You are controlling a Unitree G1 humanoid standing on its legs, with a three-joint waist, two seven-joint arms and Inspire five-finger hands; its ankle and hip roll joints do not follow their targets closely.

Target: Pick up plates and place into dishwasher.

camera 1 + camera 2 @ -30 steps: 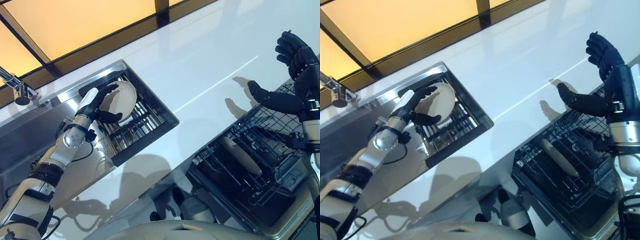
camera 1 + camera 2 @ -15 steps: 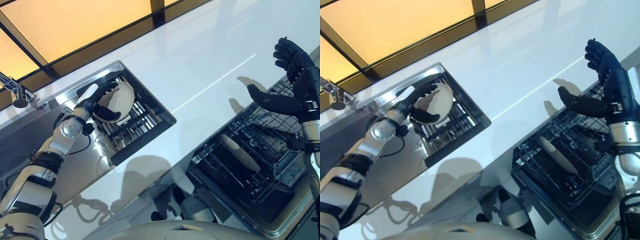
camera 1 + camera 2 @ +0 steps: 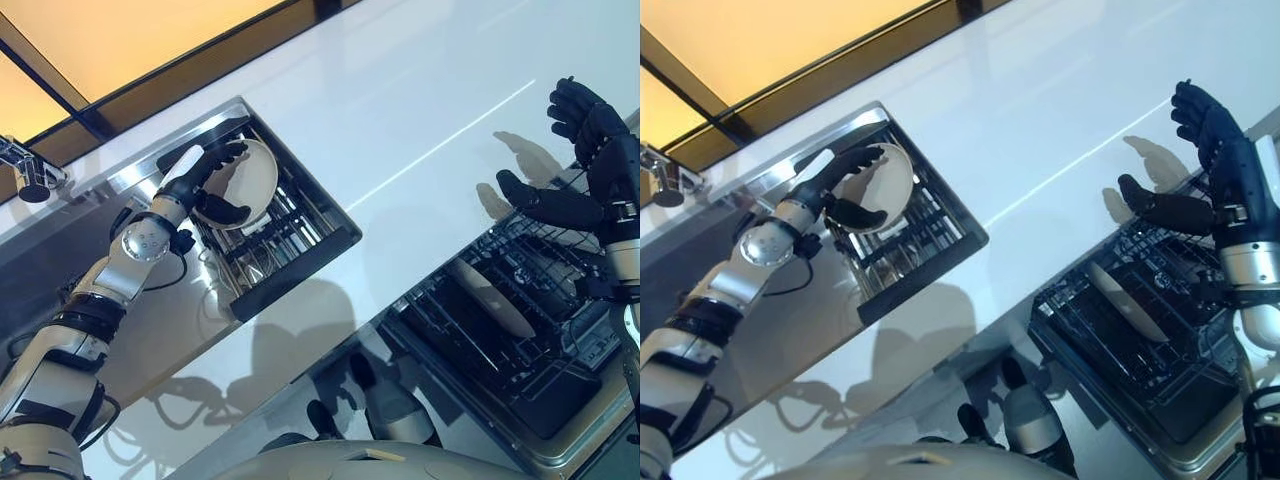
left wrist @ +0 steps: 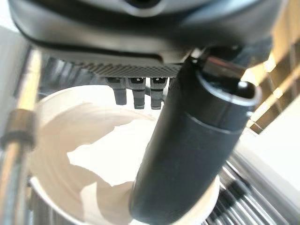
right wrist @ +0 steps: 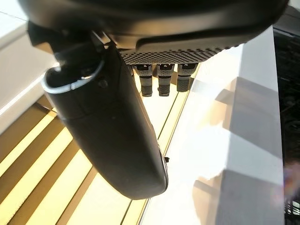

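Left hand is spread open over the round white ceramic plate, thumb across its face, fingers over its rim, at the steel sink rack. My right hand hangs spread, empty, above the black wire dishwasher rack, where one pale plate stands loaded. I judge this plate's transfer remains. Rack's deeper slots are hard to read.

Kitchen, white countertop, steel sink (faucet beside), open dishwasher rack
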